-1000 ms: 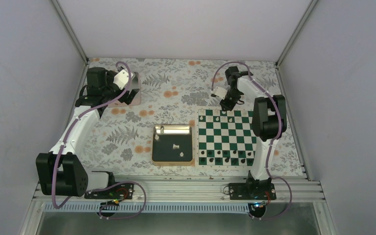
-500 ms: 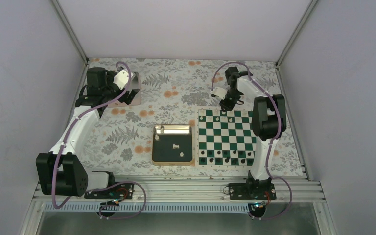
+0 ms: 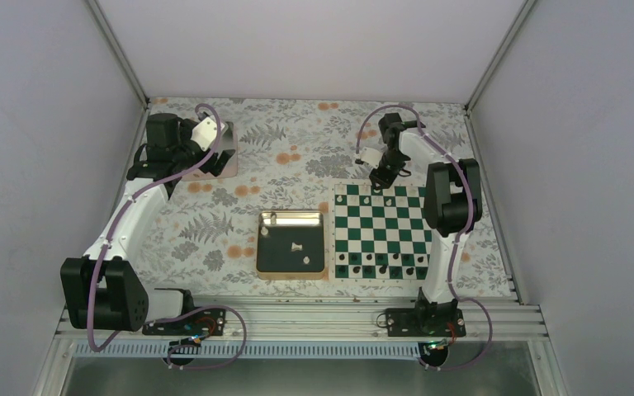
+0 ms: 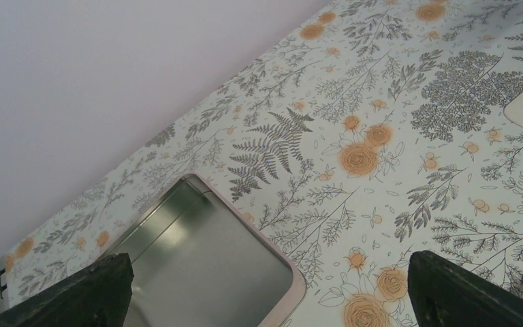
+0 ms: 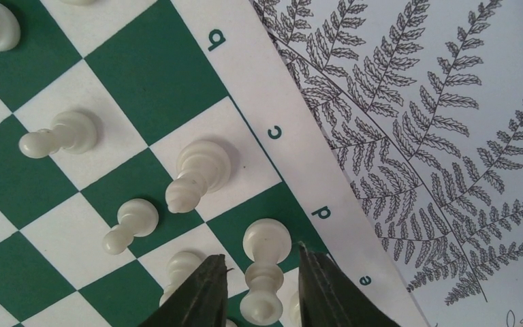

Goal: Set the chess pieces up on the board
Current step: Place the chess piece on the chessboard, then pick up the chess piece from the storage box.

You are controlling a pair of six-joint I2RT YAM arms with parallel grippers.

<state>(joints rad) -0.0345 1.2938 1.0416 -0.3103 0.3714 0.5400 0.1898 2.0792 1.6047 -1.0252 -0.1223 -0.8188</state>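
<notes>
The green-and-white board (image 3: 380,223) lies right of centre. My right gripper (image 3: 382,176) hovers at its far edge. In the right wrist view that gripper (image 5: 259,257) is open, its fingers either side of an upright white chess piece (image 5: 266,241) near the letter d, with a slim gap on each side. More white pieces stand close by: a taller one (image 5: 198,173) and two pawns (image 5: 61,134), (image 5: 129,223). My left gripper (image 4: 279,293) is open wide and holds nothing, far from the board at the back left.
A gold-rimmed dark tray (image 3: 291,214) left of the board holds a few small white pieces (image 3: 296,246). Black pieces (image 3: 380,264) fill the board's near rows. A shallow metal tin (image 4: 204,266) lies under the left gripper, by the back wall.
The right gripper's jaws have parted around the white piece, which stands on the board's far row. The left arm has not moved.
</notes>
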